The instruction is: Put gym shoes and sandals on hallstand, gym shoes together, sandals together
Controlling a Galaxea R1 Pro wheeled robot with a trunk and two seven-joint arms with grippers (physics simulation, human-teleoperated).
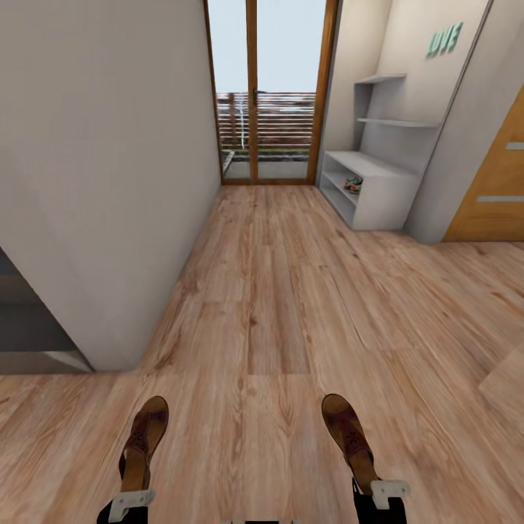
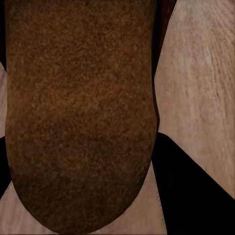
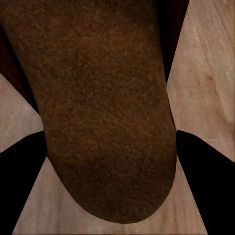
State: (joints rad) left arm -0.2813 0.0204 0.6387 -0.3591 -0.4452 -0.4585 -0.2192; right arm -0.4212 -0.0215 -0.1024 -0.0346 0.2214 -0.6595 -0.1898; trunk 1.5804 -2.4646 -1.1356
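So the floor (image 1: 291, 291) runs down the corridor to the rack (image 1: 378, 191) at the far right, by the glass door (image 1: 271, 94). The gym shoes (image 1: 353, 185) look parked on its lower shelf already, though they're tiny from here. Each arm has a sandal, toes forward, clear of the planks: left sandal (image 1: 143, 440) in the left fingers (image 1: 129, 503), right sandal (image 1: 350, 438) in the right fingers (image 1: 380, 493), both clamped at the heel end. I'd guess they're held out in front for the drive to the rack.
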